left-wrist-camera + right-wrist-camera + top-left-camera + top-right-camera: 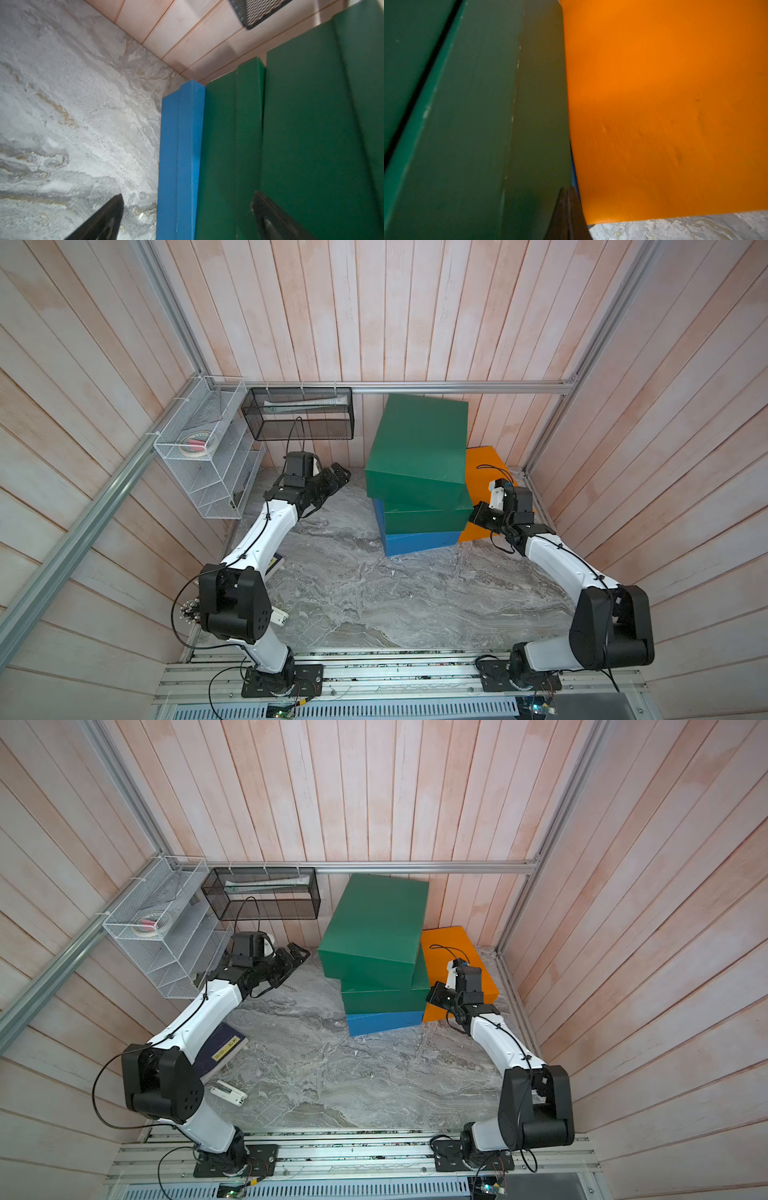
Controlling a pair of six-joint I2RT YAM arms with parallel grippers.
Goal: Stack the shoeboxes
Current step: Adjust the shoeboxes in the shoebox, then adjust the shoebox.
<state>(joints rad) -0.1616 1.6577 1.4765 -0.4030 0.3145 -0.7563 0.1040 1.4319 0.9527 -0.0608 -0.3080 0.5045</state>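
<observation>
Three shoeboxes are stacked near the back wall in both top views: a blue one (419, 541) at the bottom, a dark green one (424, 518) on it, and a second dark green one (419, 439) on top, twisted askew. An orange shoebox (484, 472) lies right of the stack, touching it. My left gripper (338, 475) is open just left of the stack, holding nothing; in the left wrist view its fingers (104, 220) frame the blue box (178, 155). My right gripper (478, 514) is shut and empty, its tip (568, 193) at the seam between the lower green box (467, 124) and the orange box (664, 104).
A white wire rack (208, 456) and a black mesh basket (299, 414) hang on the back left walls. A navy book with a yellow label (224, 1048) and a small white device (228, 1092) lie under my left arm. Wooden walls enclose the marble tabletop (374, 593).
</observation>
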